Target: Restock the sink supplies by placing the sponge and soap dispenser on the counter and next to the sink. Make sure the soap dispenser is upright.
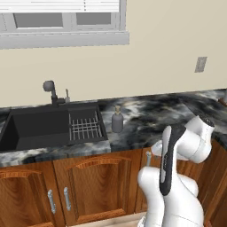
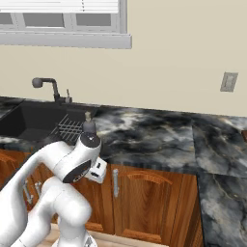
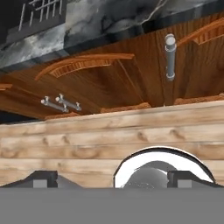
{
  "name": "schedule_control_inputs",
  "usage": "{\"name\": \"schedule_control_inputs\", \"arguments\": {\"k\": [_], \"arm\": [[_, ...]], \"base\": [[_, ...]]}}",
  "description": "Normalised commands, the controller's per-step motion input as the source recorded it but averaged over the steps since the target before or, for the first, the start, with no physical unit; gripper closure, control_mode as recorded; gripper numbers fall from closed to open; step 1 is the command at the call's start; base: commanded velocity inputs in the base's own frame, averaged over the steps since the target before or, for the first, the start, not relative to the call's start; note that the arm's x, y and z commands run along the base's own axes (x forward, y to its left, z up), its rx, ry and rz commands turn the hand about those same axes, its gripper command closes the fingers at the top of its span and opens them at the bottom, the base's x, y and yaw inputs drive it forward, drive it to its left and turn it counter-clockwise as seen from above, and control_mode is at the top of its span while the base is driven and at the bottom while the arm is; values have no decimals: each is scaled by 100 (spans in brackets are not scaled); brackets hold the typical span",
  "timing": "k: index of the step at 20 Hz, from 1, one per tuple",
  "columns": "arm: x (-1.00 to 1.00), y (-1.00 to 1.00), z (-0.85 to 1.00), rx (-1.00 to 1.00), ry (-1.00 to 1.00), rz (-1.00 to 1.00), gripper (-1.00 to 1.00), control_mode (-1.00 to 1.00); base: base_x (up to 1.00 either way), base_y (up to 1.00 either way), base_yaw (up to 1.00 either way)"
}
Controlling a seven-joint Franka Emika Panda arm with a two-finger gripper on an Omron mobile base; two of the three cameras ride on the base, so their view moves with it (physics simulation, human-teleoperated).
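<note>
The gripper [image 3: 112,178] stood wide open with nothing between its dark tips, pointed at the brown wooden cabinet doors [image 3: 109,83] with their silver bar handles [image 3: 170,57]. Beyond them ran the marbled edge of the countertop [image 3: 39,43], and the sink's wire grid [image 3: 41,13] showed at the far left.

Arm [image 1: 170,177] folded low in front of base, elbow bent, upper link rising then doubling back down. Wrist [image 1: 199,133] turned so hand looks down and fwd. Gripper [image 3: 112,179] wide open, nothing betw jaws; fingertips [image 3: 41,178] sit far apart at bottom of hand view. In right base view the forearm [image 2: 72,161] curls across lower left, hand end tucked under it.
</note>
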Motion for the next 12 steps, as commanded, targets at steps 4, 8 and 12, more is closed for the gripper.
{"name": "schedule_control_inputs", "arguments": {"k": [4,8,12], "arm": [[4,55,-17,-13,7,-2,-100,-100],[0,0,0,0,0,0,-100,100],[0,0,0,0,0,0,-100,100]], "base": [[0,0,0],[-75,60,-23],[-99,42,-40]]}}
